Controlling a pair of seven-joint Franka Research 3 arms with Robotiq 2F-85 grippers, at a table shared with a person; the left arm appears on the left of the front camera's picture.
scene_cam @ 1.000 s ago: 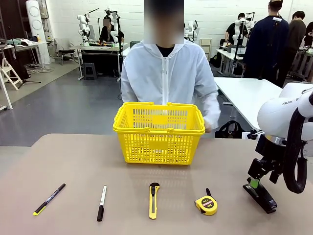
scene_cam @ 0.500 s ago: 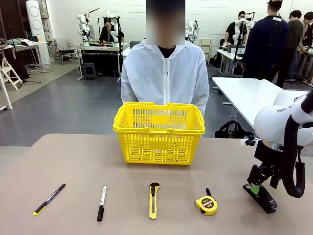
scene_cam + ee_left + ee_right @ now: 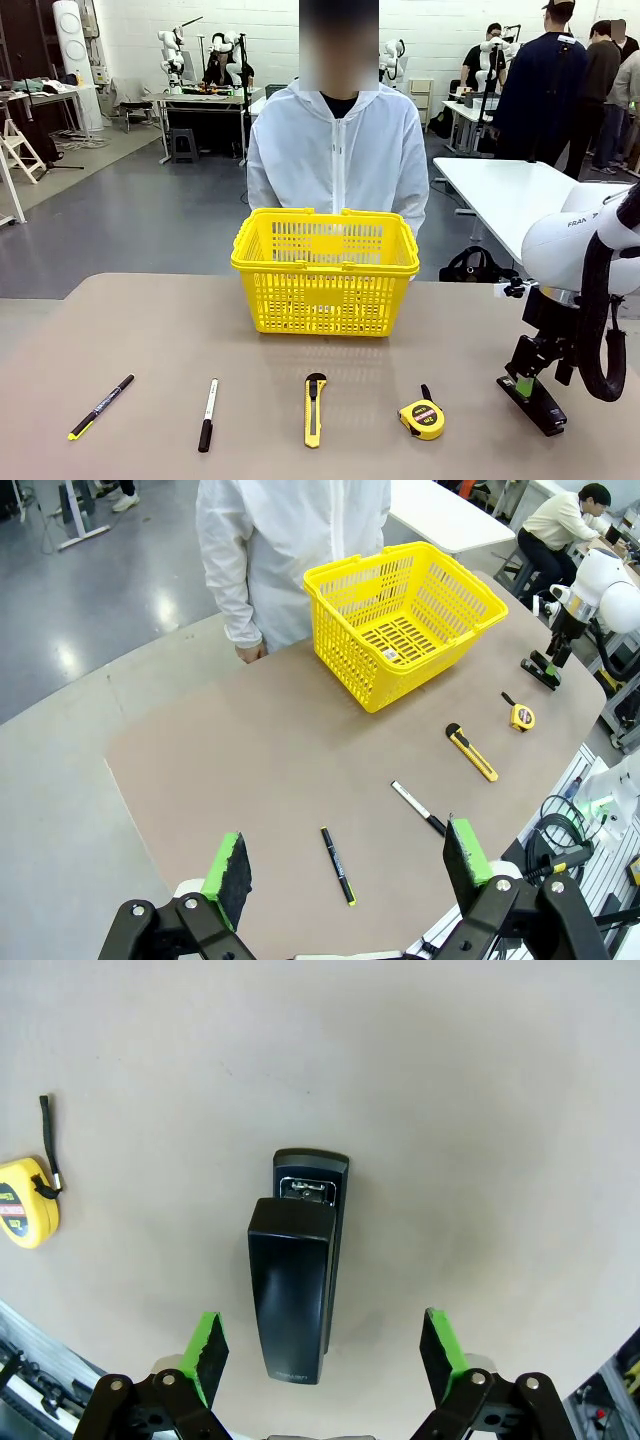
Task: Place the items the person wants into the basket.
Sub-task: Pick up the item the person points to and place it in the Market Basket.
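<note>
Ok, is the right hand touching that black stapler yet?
Apart. In the right wrist view the right hand is open and the black stapler lies between its pads with bare table on both sides.

1. Table (image 3: 160,330): bears every entry below except the person.
2. Person (image 3: 338,160): at the far edge, middle, directly behind the basket.
3. Basket (image 3: 325,268): on the table, far middle.
4. Near row, left to right, each well apart from the next: pen (image 3: 101,407), marker (image 3: 208,413), utility knife (image 3: 314,409), tape measure (image 3: 422,418).
5. Utility knife: straight in front of the basket.
6. Stapler (image 3: 537,402): right of the tape measure, by the right end, under the right gripper (image 3: 517,385).
</note>
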